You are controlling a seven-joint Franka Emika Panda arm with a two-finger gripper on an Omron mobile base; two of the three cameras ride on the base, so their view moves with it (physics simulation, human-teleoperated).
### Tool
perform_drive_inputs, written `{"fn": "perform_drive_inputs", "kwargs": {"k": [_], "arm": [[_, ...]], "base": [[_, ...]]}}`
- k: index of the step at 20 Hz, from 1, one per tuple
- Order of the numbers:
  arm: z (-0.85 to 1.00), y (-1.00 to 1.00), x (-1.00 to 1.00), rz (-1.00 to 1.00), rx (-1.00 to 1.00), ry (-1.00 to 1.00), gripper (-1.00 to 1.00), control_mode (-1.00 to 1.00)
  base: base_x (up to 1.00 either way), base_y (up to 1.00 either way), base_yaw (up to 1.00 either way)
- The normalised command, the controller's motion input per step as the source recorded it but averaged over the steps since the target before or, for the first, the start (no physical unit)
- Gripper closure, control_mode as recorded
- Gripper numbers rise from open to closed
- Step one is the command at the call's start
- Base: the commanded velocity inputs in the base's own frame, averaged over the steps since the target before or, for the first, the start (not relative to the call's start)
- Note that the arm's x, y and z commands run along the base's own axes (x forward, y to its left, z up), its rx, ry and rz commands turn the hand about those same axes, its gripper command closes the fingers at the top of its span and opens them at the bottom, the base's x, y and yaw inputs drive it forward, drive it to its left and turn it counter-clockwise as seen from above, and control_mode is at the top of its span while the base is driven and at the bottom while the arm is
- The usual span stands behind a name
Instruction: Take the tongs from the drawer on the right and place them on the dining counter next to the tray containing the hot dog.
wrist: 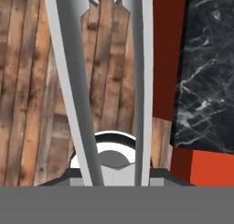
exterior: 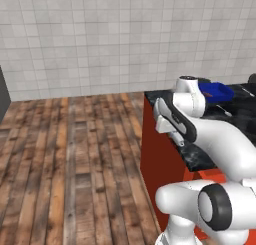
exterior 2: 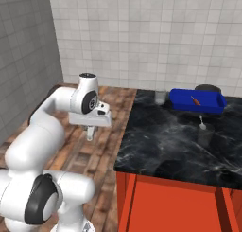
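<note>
The tongs (wrist: 107, 81) run straight out from the gripper (wrist: 116, 175), two grey arms diverging slightly. Beneath lies wooden floor (wrist: 27, 95). To the tool's right sits the counter (wrist: 208, 81), black marble over red.

dining counter (exterior 2: 160, 141) | black marble top | blue tray (exterior 2: 182, 101) near far edge

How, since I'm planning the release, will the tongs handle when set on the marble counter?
The tongs look like two thin metal arms: probably stiff and light. Smooth metal on the glossy dining counter may slide. Reaching far past the gripper, they could clip the counter's edge.
</note>
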Motion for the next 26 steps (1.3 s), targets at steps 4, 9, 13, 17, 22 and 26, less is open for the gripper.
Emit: {"fn": "perform_drive_inputs", "kwargs": {"k": [4, 9, 13, 17, 22, 26], "arm": [[0.00, 0.54, 0.18, -0.08, 0.00, -0.05, 1.00, -1.00], [0.00, 0.31, 0.02, -0.09, 0.00, -0.03, 1.00, -1.00], [0.03, 0.02, 0.00, -0.12, 0.00, -0.07, 1.00, -1.00], [0.04, 0.00, 0.00, -0.03, 0.00, -0.10, 1.00, -1.00], [0.05, 0.00, 0.00, 0.00, 0.00, -0.12, 1.00, -1.00], [0.13, 0.02, 0.00, 0.00, 0.00, -0.08, 1.00, -1.00]], "base": [[0.00, 0.00, 0.00], [0.00, 0.00, 0.00], [0.00, 0.00, 0.00], [0.00, 0.00, 0.00], [0.00, 0.00, 0.00], [0.00, 0.00, 0.00]]}}
